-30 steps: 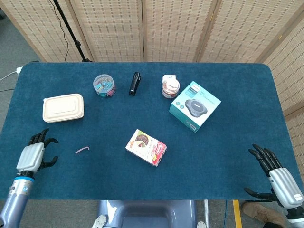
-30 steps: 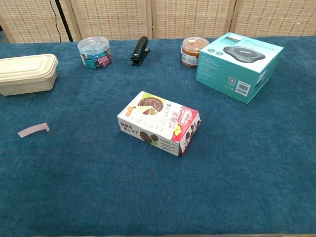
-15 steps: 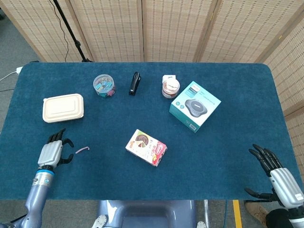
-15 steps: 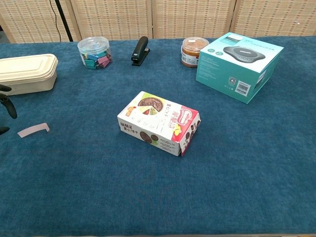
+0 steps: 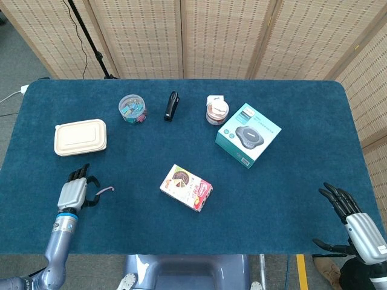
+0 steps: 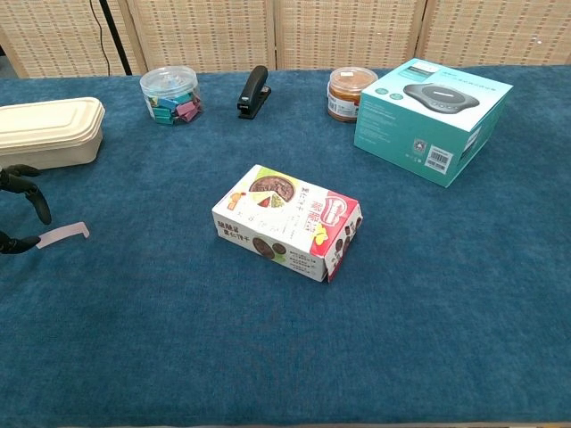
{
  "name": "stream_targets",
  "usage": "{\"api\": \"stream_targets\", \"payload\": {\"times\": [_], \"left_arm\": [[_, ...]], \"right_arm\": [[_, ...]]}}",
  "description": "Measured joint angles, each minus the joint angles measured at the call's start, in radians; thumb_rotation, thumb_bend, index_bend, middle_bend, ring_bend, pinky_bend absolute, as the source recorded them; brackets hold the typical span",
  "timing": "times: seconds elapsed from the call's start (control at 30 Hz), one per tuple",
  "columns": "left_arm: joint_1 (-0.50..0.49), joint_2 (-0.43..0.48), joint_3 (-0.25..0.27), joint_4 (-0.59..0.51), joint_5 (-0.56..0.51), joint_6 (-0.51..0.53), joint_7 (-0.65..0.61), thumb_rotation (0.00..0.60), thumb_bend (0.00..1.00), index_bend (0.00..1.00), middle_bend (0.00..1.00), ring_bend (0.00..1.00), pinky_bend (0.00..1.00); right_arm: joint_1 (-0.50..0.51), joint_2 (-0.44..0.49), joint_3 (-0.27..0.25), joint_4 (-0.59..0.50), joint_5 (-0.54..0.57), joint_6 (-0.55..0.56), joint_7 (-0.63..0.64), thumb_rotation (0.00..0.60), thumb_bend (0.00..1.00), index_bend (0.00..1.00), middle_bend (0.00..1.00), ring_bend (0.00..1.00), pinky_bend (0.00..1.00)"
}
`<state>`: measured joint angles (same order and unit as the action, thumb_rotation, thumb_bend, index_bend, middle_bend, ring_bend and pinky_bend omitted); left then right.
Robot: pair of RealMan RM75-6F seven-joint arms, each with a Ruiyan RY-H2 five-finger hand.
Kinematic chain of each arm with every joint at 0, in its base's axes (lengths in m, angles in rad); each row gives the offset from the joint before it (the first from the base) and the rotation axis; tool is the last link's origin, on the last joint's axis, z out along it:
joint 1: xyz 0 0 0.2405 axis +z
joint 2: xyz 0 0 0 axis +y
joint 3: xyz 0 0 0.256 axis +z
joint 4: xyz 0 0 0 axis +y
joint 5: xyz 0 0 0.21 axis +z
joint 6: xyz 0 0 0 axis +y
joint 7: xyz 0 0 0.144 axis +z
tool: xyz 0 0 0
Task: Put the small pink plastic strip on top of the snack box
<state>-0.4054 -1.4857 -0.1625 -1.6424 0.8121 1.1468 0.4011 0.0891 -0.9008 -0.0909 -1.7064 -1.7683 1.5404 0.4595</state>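
Right now my left hand [image 5: 74,191] sits near the table's [image 5: 290,175] front-left part, fingers spread and curled slightly, holding nothing — its dark fingertips [image 6: 27,192] hang just beside the small pink plastic strip [image 5: 104,191], and I cannot tell whether the thumb tip touches the strip's near end. That strip stands on its edge on the blue cloth, well apart from the snack box [image 5: 186,187], which rests on its broad face near the table's middle. My right hand [image 5: 354,221] is over the front-right corner, fingers apart and empty. Toward the left edge sits a beige lidded food container [image 5: 80,137]; along the back are a clear tub of binder clips [image 5: 132,109], a black stapler [image 5: 172,106], a small jar [image 5: 216,110] and a teal speakerphone box [image 5: 248,134].
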Motion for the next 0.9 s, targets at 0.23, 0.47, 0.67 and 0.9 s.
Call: {"api": "stream_targets", "payload": {"times": [0.23, 0.47, 0.67, 0.9], "left_arm": [[-0.009, -0.021, 0.000, 0.026, -0.020, -0.002, 0.003, 0.600, 0.38, 0.51, 0.00, 0.00, 0.00], [-0.021, -0.040, 0.001, 0.049, -0.036, -0.006, 0.015, 0.600, 0.40, 0.52, 0.00, 0.00, 0.00], [-0.028, -0.048, 0.000, 0.060, -0.047, -0.011, 0.015, 0.600, 0.40, 0.53, 0.00, 0.00, 0.00], [-0.030, -0.057, 0.004, 0.069, -0.041, -0.001, 0.019, 0.600, 0.41, 0.56, 0.00, 0.00, 0.00]], "right_arm": [[0.002, 0.000, 0.000, 0.002, 0.001, -0.004, 0.004, 0.600, 0.00, 0.00, 0.00, 0.00, 0.00], [0.003, 0.000, 0.000, 0.001, 0.003, -0.007, 0.002, 0.600, 0.00, 0.00, 0.00, 0.00, 0.00], [0.005, 0.000, -0.001, 0.001, 0.003, -0.011, 0.000, 0.600, 0.00, 0.00, 0.00, 0.00, 0.00], [0.006, 0.000, -0.001, 0.000, 0.005, -0.015, 0.000, 0.600, 0.00, 0.00, 0.00, 0.00, 0.00]]}}
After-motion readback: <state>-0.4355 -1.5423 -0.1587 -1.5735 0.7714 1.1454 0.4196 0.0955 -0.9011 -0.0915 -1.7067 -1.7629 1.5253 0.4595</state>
